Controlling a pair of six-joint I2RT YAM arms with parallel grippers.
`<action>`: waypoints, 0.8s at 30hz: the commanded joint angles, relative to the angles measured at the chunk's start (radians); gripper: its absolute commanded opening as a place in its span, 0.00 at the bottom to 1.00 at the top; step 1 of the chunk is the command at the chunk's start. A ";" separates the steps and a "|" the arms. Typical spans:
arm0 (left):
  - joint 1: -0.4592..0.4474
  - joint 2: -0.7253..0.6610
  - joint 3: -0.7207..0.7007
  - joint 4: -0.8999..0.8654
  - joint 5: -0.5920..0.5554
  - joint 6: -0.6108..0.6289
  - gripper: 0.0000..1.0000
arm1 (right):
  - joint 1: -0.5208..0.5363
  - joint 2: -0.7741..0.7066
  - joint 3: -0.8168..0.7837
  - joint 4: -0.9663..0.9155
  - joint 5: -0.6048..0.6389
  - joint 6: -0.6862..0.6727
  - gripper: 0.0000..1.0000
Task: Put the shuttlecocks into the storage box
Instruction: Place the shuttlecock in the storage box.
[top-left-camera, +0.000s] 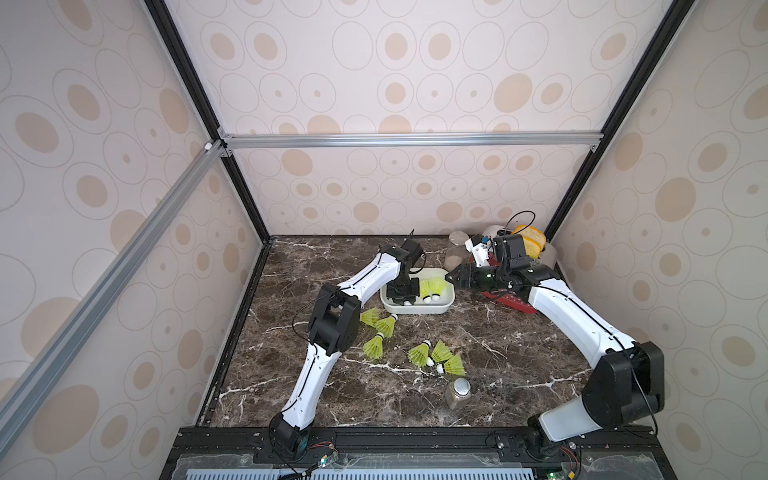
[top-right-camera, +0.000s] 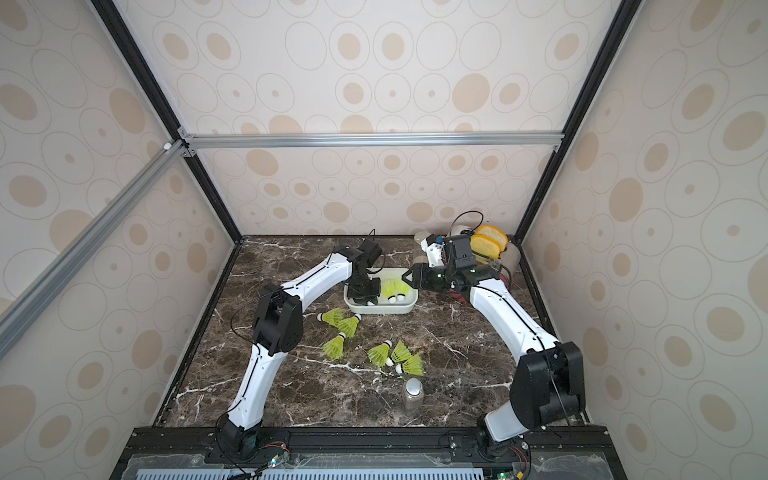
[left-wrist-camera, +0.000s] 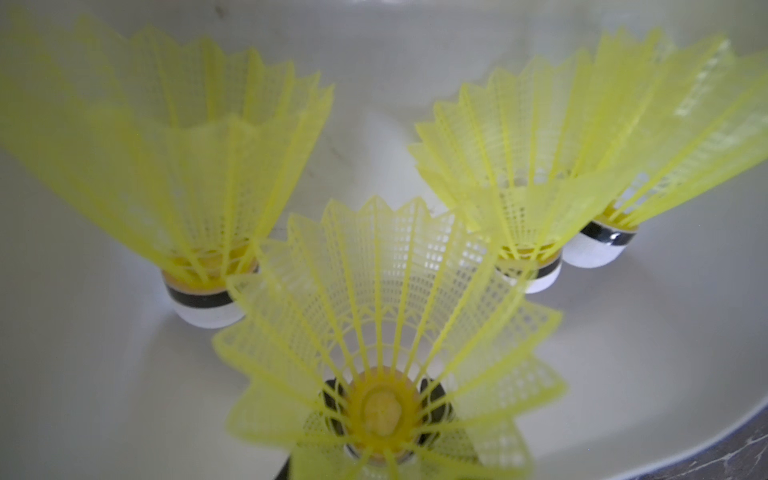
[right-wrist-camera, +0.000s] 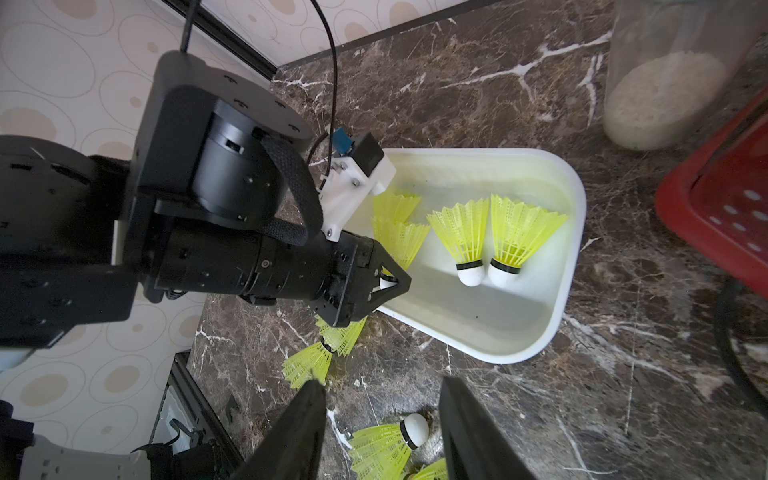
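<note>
Ten shuttlecocks in all: four are inside the white box (right-wrist-camera: 478, 332), which sits toward the back of the marble table (top-left-camera: 519, 374), and six lie on the table in front of it. Three of those (top-left-camera: 386, 325) are by the left arm's elbow and three (top-left-camera: 440, 351) are just behind a lidded jar (top-left-camera: 457, 390). A second jar (right-wrist-camera: 665, 95), holding pale grains, stands at the back beside a red dotted thing (right-wrist-camera: 727, 208). The left arm rises from the near edge, bends at a raised elbow and turns its wrist down into the left end of the box. There the left gripper (right-wrist-camera: 392, 284) is clamped on one shuttlecock (left-wrist-camera: 382, 332) by its white tip, with black fingers (left-wrist-camera: 432, 395) on either side and the skirt flaring up toward the wrist camera. The right arm sweeps in from the right side. The right gripper (right-wrist-camera: 381, 384) lies roughly level at the box's far right corner – fingers spread, grasping nothing.
</note>
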 joint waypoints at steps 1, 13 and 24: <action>0.008 0.027 0.042 -0.018 -0.010 -0.003 0.06 | -0.006 0.005 0.024 -0.013 -0.009 -0.015 0.50; 0.016 0.067 0.079 -0.005 -0.060 0.030 0.22 | -0.006 0.010 0.007 -0.014 -0.012 -0.016 0.50; 0.016 0.084 0.095 -0.006 -0.095 0.052 0.34 | -0.006 0.002 -0.006 -0.014 -0.013 -0.014 0.50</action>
